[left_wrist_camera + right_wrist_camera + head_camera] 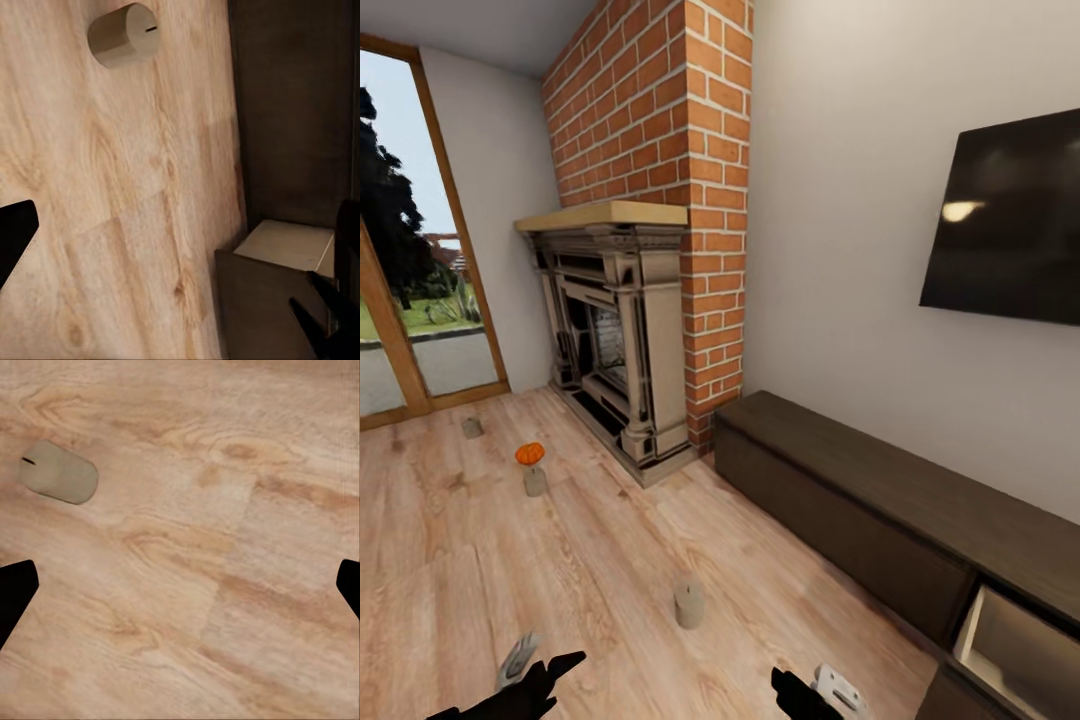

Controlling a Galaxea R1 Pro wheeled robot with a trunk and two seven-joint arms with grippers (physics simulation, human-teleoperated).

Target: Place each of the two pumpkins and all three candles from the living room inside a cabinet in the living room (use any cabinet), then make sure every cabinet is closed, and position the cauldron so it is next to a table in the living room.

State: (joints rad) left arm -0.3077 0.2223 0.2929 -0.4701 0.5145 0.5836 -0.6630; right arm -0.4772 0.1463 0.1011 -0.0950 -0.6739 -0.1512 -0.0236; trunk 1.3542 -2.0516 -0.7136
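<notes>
The robot is facing the living room floor, where the nearest candle [688, 603] is standing upright between the two arms, well apart from the long dark cabinet [880, 520], whose drawer [1015, 640] is hanging open at its near end. Further off, a pumpkin [530, 453] is sitting just behind a second candle [535, 482], and a third candle [472, 427] is standing near the window. Doing this step well probably means lowering one gripper squarely over the nearest candle so the fingers straddle it evenly. The left gripper [545, 665] and right gripper [810, 688] are both hovering low, empty, their jaws spread wide apart.
</notes>
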